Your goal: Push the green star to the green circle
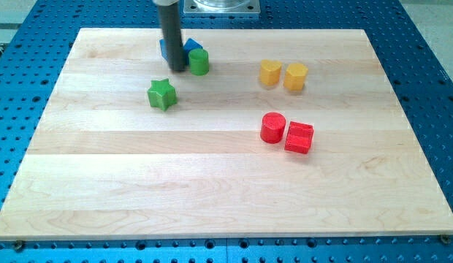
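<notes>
- My tip (177, 70) stood near the view's top, just left of the green circle (199, 61) and right in front of the blue blocks (190, 47) – two of them apparently, though the rod hid most of the left one and I could not make out their shapes. Being a bare rod, it held nothing and had nothing to open or close.
- The green star (161, 94) lay below and slightly left of my tip, near it but apart, and near the green circle without touching it.
- The main risk, as I judged it: my tip sat between the star and its goal – on the wrong side for pushing. Moving straight down toward the star would have driven it away from the circle.
- Swinging round to the star's lower left called for a clear path; cutting too close could have clipped a star point and spun the block off line.
- My tip looked nearly against the green circle, so any drift to the view's right could have knocked it into the blue blocks or shifted the goal.
- A star's uneven edges made an off-centre push likely to rotate it and slip off my tip.
- The two yellow blocks (283, 74), the red cylinder (272, 127) and the red cube (299, 137) lay well apart to the view's right on the wooden board (212, 190), so they seemed out of harm's way.
</notes>
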